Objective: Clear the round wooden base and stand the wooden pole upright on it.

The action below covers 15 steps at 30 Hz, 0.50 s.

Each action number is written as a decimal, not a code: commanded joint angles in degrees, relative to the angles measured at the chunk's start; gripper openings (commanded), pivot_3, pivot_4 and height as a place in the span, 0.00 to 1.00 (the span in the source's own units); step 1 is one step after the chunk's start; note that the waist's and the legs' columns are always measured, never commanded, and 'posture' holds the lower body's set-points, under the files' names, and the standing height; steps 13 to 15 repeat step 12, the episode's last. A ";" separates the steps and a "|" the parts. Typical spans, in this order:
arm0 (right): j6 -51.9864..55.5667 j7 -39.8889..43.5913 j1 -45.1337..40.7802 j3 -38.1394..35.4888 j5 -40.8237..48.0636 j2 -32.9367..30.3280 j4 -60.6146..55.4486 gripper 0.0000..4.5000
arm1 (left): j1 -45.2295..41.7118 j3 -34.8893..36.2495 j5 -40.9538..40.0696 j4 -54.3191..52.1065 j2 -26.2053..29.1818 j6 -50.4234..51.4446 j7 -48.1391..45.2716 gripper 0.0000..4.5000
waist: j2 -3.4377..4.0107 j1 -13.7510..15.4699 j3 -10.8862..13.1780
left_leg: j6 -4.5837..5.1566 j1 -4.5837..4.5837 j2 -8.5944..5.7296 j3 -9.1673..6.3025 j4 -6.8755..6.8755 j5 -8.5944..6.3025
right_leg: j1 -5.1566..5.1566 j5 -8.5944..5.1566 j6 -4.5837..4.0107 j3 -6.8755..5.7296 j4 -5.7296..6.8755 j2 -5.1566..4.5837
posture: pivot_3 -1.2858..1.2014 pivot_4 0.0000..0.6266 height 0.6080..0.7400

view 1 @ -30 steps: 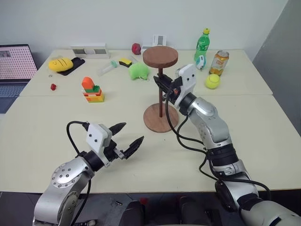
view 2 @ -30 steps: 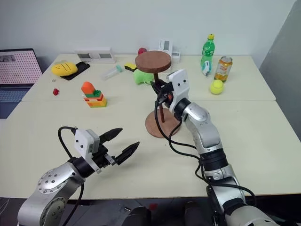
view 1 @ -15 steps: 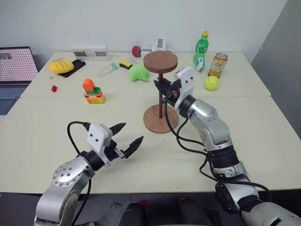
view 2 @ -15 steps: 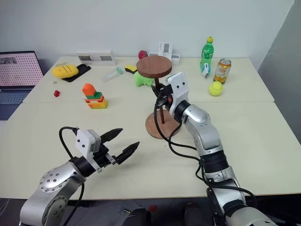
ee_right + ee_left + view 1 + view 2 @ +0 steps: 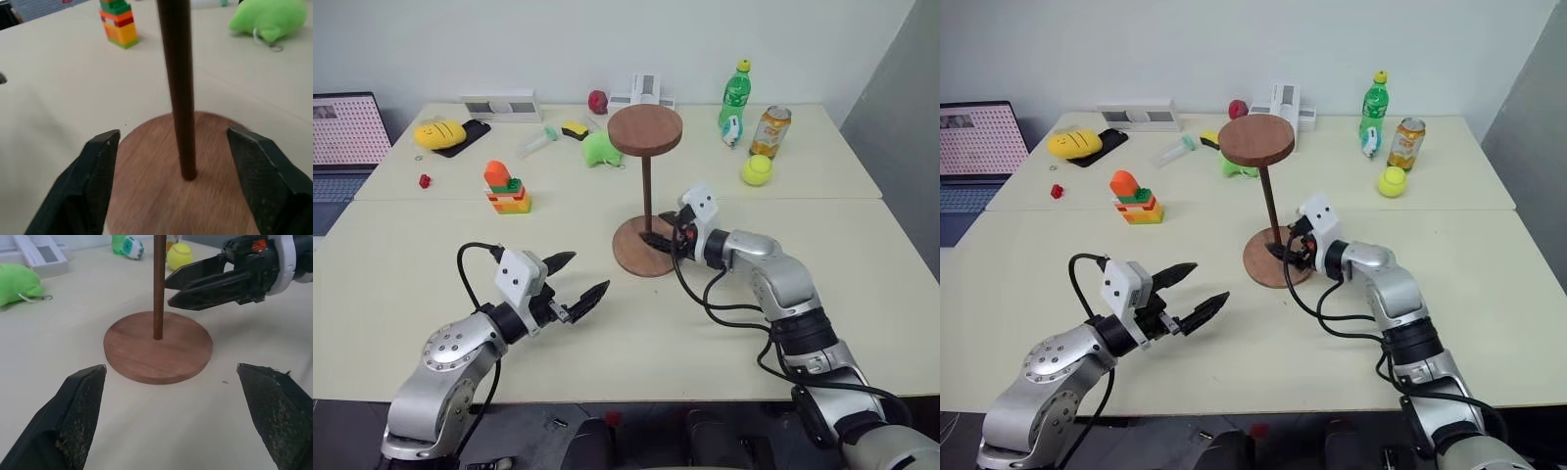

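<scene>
- The wooden pole (image 5: 647, 191) stands upright in the centre hole of the round wooden base (image 5: 634, 257), its smaller disc at the top.
- The base lies flat near the middle of the table (image 5: 862, 294).
- The right gripper (image 5: 664, 239) sits low over the base's right side, fingers spread either side of the pole, gripping nothing.
- The left gripper (image 5: 576, 281) hovers nearer the table's front edge, wide open and empty.

— Arms? Silver-grey metal, rounded joint housings, black bands at the wrists, loose black cables looping alongside.

— And the ends? White boxy camera blocks, tapered black fingers (image 5: 80, 416) with gritty textured pads, orange marking on the right gripper (image 5: 658, 238).
</scene>
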 commanded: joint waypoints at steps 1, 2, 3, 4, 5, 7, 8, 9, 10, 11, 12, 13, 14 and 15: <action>1.24 6.49 0.55 -0.99 2.39 -5.04 -4.67 0.99 | -4.87 3.87 -2.59 5.29 5.63 2.57 -5.52 1.00 | 0.01 -0.01 0.02 | 0.00 0.00 0.00 0.01 0.00 0.00 | 0.00 0.00 0.00 0.02 -0.01 0.00 | 0.52 0.24 1.00; 1.61 7.60 0.64 -1.23 2.81 -6.13 -5.18 0.99 | -6.30 4.23 -2.77 7.07 7.41 2.96 -7.13 1.00 | -0.03 0.08 0.12 | 0.00 0.00 -0.02 0.02 0.00 0.00 | 0.00 0.00 0.00 0.02 -0.02 -0.01 | 0.52 0.24 1.00; 1.66 9.34 0.90 -1.49 3.28 -7.97 -5.90 0.99 | -8.53 4.60 -3.17 9.58 9.86 3.97 -9.27 1.00 | -0.10 0.07 0.26 | 0.00 -0.01 -0.02 -0.04 0.02 0.00 | 0.02 0.00 0.00 -0.05 0.02 0.00 | 0.52 0.24 1.00; 1.40 10.60 1.14 -1.78 3.50 -9.67 -6.50 0.99 | -10.87 4.67 -2.86 12.06 11.93 4.36 -10.56 1.00 | -0.07 0.04 0.28 | 0.00 -0.01 0.01 -0.10 0.02 0.00 | 0.01 0.00 0.00 -0.11 -0.01 0.05 | 0.52 0.24 1.00; 1.25 11.40 1.31 -1.92 3.62 -10.78 -6.97 0.99 | -12.51 4.75 -2.60 13.93 13.34 4.54 -11.54 1.00 | -0.06 0.02 0.31 | 0.00 0.01 -0.01 -0.07 0.02 0.00 | 0.04 -0.01 -0.01 -0.10 0.01 0.04 | 0.52 0.24 1.00; 0.22 12.57 1.84 -2.95 3.42 -13.32 -8.11 0.99 | -16.80 4.69 -2.66 17.71 16.22 6.85 -13.13 1.00 | -0.09 0.01 0.38 | 0.00 -0.01 -0.01 -0.07 0.00 0.00 | 0.03 -0.01 -0.01 -0.11 -0.05 0.04 | 0.52 0.24 1.00; 0.04 13.16 2.27 -3.64 3.57 -14.76 -9.20 0.99 | -18.66 4.35 -2.48 19.19 17.80 7.61 -14.33 1.00 | -0.08 0.01 0.40 | 0.00 -0.01 -0.01 -0.07 -0.01 0.00 | 0.03 -0.01 -0.01 -0.11 -0.08 0.04 | 0.52 0.24 1.00; 0.01 13.45 2.56 -3.99 3.69 -15.64 -10.06 0.99 | -19.89 4.12 -2.28 20.40 18.93 7.94 -15.38 1.00 | -0.09 0.00 0.45 | 0.00 -0.02 -0.01 -0.07 -0.04 0.00 | 0.02 -0.01 -0.01 -0.11 -0.10 0.03 | 0.52 0.24 1.00; 0.52 13.54 3.09 -4.62 4.14 -16.53 -11.21 0.99 | -20.88 3.56 -1.78 21.26 19.90 7.52 -16.75 1.00 | -0.10 0.00 0.49 | 0.00 -0.03 -0.01 -0.07 -0.07 0.00 | 0.02 -0.01 -0.01 -0.11 -0.14 0.03 | 0.52 0.24 1.00; 1.06 13.20 3.57 -5.11 4.50 -16.94 -12.10 0.99 | -21.46 2.95 -0.93 21.89 20.48 6.26 -17.88 1.00 | -0.08 -0.05 0.50 | 0.00 -0.04 0.00 -0.07 -0.10 0.00 | 0.02 -0.01 -0.01 -0.12 -0.18 0.03 | 0.52 0.24 1.00; 1.51 12.81 3.87 -5.35 4.72 -17.05 -12.73 0.99 | -21.80 2.60 -0.37 22.49 20.84 5.28 -18.79 1.00 | -0.08 -0.05 0.50 | 0.00 -0.04 0.00 -0.06 -0.15 0.00 | 0.01 -0.01 -0.01 -0.10 -0.23 0.03 | 0.52 0.24 1.00; 1.51 12.81 3.87 -5.35 4.72 -17.05 -12.73 0.99 | -21.80 2.60 -0.37 22.49 20.84 5.28 -18.79 1.00 | -0.08 -0.05 0.50 | 0.00 -0.04 0.00 -0.06 -0.15 0.00 | 0.01 -0.01 -0.01 -0.10 -0.23 0.03 | 0.52 0.24 1.00; 1.51 12.81 3.87 -5.35 4.72 -17.05 -12.73 0.99 | -21.80 2.60 -0.37 22.49 20.84 5.28 -18.79 1.00 | -0.08 -0.05 0.50 | 0.00 -0.04 0.00 -0.06 -0.15 0.00 | 0.01 -0.01 -0.01 -0.10 -0.23 0.03 | 0.52 0.24 1.00; 1.51 12.81 3.87 -5.35 4.72 -17.05 -12.73 0.99 | -21.80 2.60 -0.37 22.49 20.84 5.28 -18.79 1.00 | -0.08 -0.05 0.50 | 0.00 -0.04 0.00 -0.06 -0.15 0.00 | 0.01 -0.01 -0.01 -0.10 -0.23 0.03 | 0.52 0.24 1.00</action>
